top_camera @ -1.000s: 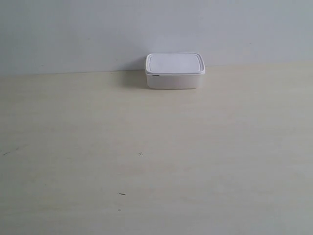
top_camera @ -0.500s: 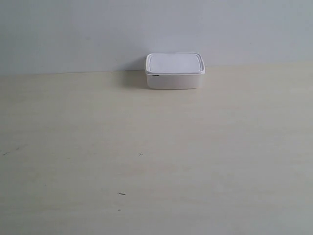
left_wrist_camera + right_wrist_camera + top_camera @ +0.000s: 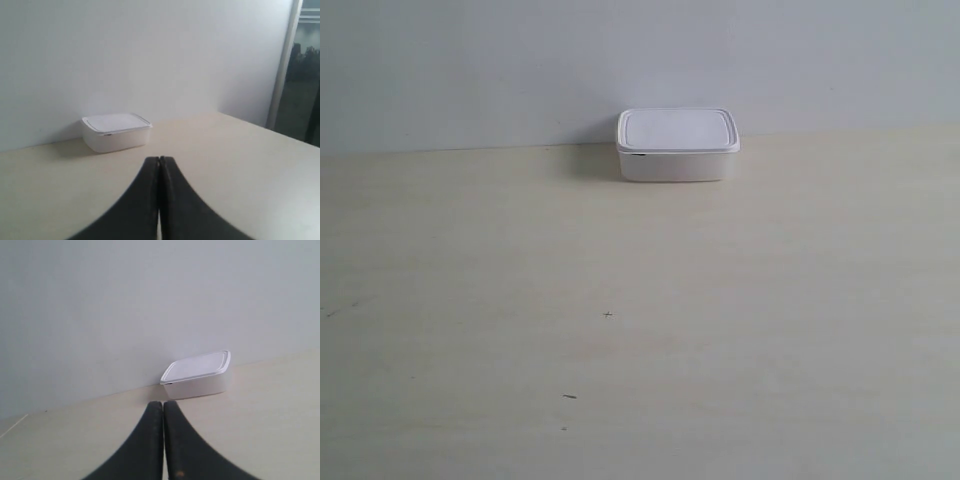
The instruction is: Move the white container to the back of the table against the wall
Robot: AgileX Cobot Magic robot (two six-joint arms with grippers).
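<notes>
The white container (image 3: 677, 145) stands lid-on at the far edge of the table (image 3: 640, 320), close against the wall (image 3: 640, 60). No arm shows in the exterior view. In the left wrist view the container (image 3: 116, 131) lies well ahead of my left gripper (image 3: 159, 159), whose black jaws are pressed together with nothing between them. In the right wrist view the container (image 3: 197, 374) also sits ahead of my right gripper (image 3: 163, 403), shut and empty, well short of the box.
A few tiny dark specks (image 3: 608, 315) mark the table's near half. In the left wrist view the table ends at a corner with a dark window frame (image 3: 287, 65) beyond it.
</notes>
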